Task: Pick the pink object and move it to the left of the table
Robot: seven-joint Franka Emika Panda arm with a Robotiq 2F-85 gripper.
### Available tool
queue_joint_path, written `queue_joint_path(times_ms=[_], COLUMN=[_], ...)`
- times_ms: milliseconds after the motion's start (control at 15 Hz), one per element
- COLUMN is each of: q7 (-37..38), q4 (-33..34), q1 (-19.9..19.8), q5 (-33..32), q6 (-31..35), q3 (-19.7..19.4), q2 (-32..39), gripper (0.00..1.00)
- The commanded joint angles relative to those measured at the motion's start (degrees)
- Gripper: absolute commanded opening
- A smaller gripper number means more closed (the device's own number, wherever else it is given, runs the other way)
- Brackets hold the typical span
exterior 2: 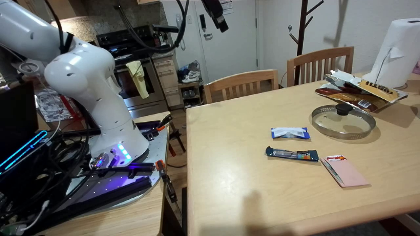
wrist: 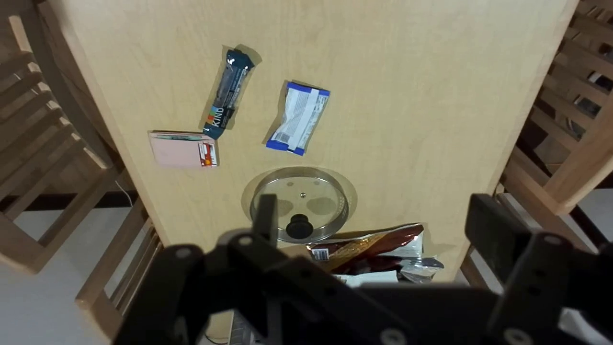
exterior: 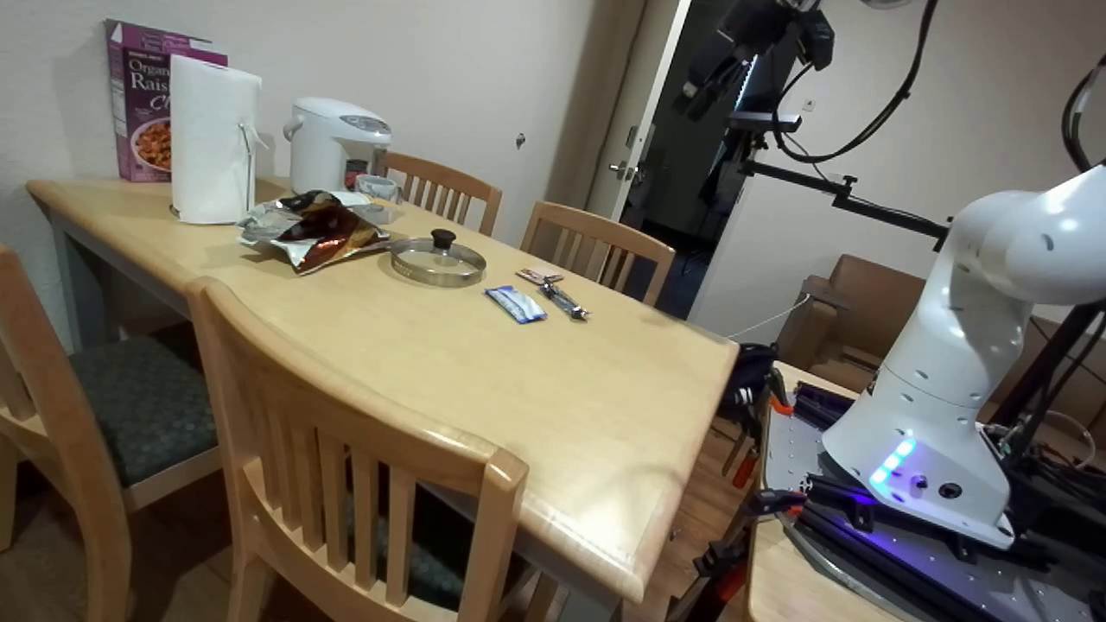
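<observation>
Jaws wide apart over table [wrist: 407,120]; pink wallet [wrist: 177,152] flat on it, just beside dark-wrapped bar [wrist: 228,93]

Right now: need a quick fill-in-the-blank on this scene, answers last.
Of the dark wrapped bar and the glass lid, the pink object lies nearer the ____.
In the wrist view, the bar's large white letters spell ____.
The lid's knob is ____ in colour.
The end effector is ____, not shut.

Missing words: dark wrapped bar; KIND; black; open.
</observation>
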Motion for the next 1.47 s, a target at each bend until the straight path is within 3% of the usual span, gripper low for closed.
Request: queue_joint_path(times_ms=[0,267,400,933,1400], q7=[0.8,4.4,3.7,1.3,-5.0], q4=[2.4,5.5,7.6,15.5,22.8], q1=[-1.7,-4.9,-4.4,-3.6,-4.1], q5=[1.2,-0.3,1.2,6.9,13.9], q6=[1.9,5.2,4.2,-5.4,-8.8], q3=[-0.8,-0.9,-1.7,-4.0,-6.7], q2=[5.3,11.7,14.3,23.9,33.9], gripper=[1.00,1.00,1.00,1.00,1.00])
